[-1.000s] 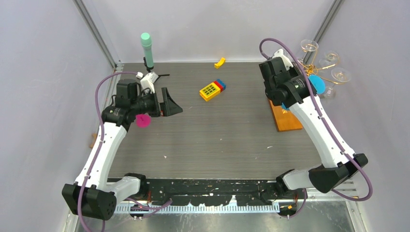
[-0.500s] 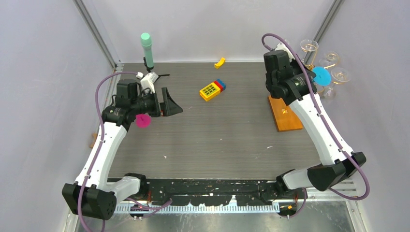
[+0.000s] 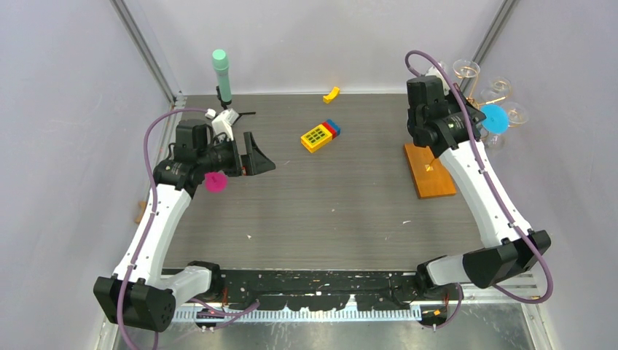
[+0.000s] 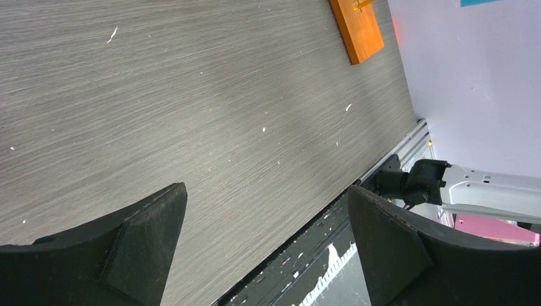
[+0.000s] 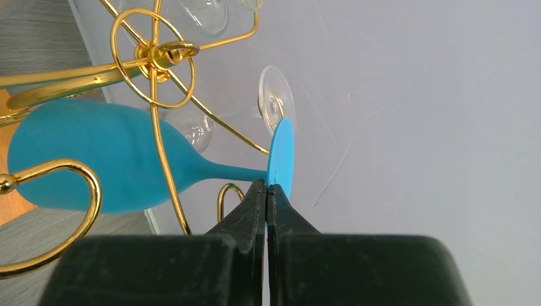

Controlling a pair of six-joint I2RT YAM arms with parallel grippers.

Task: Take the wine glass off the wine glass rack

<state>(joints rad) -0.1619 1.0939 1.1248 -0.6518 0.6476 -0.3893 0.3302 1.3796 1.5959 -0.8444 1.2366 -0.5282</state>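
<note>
Right hand [image 5: 266, 189] grips the blue wine glass [image 5: 83, 162] by its foot, bowl amid rack [image 5: 169, 54] wires

White arm links [image 3: 153, 226] with black joints [image 3: 191, 138] and bases, purple cables [image 3: 148, 146] looping alongside, matte black wedge-shaped jaws

Around the blue wine glass [image 5: 96, 162] the room is tight. Gold curls of the wine glass rack [image 5: 167, 55] cross in front of its bowl and stem, a clear glass [image 5: 276, 102] hangs just beside its foot, and the wall [image 5: 415, 127] stands close behind (the corner post [image 3: 490, 33] too). Toward the middle of the table [image 3: 328, 204] the way lies open, with only the yellow toy [image 3: 317, 136] well apart.
</note>
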